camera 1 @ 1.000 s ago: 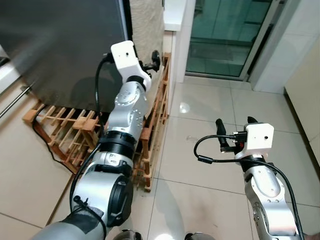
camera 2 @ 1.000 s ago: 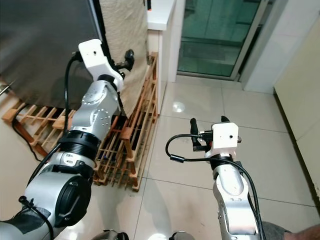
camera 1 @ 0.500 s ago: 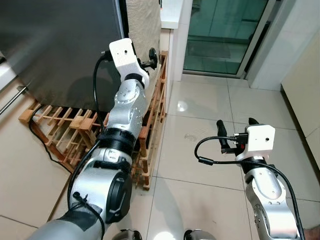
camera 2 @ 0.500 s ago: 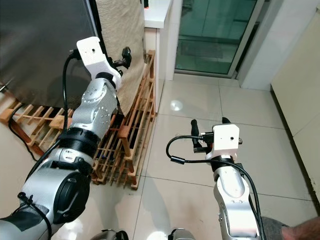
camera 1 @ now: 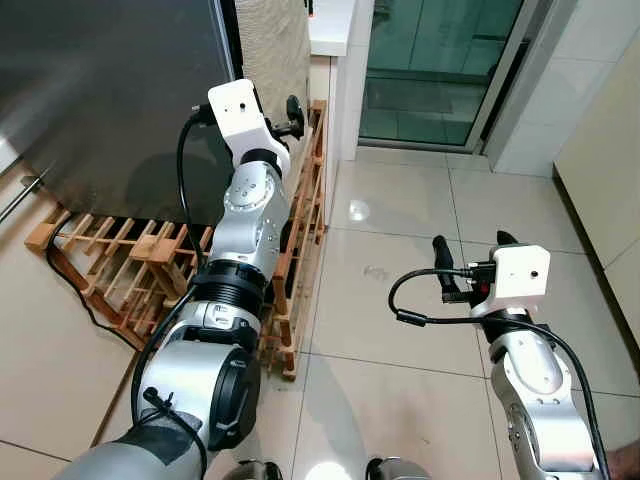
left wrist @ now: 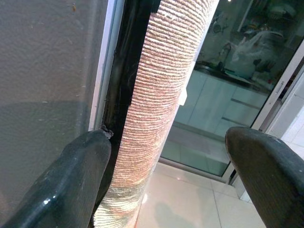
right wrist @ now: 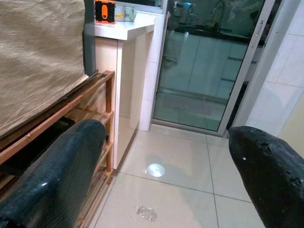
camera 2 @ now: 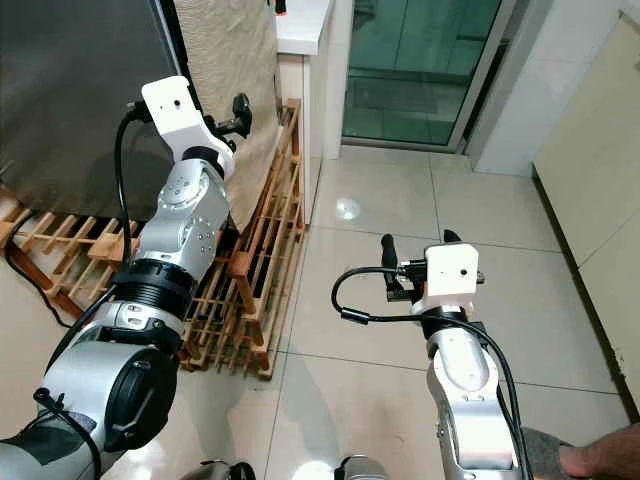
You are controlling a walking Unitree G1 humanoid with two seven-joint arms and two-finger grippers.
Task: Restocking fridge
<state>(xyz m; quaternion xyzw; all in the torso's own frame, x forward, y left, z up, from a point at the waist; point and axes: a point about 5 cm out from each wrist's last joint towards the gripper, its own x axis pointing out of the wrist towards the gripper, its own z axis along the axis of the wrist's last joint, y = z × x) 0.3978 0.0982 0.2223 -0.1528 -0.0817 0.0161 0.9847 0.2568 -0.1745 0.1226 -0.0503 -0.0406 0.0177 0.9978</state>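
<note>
left end effector (left wrist: 166, 180): open, empty, still near fridge (camera 1: 100, 90) door edge | right end effector (right wrist: 161, 190): open, empty | door unopened, restocking not begun

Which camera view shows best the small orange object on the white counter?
The right wrist view shows it best: the orange object stands on the white counter, seen between the open fingers of the right hand. Both eye views catch just an orange sliver at the top edge. The left wrist view faces the fridge's dark edge.
</note>
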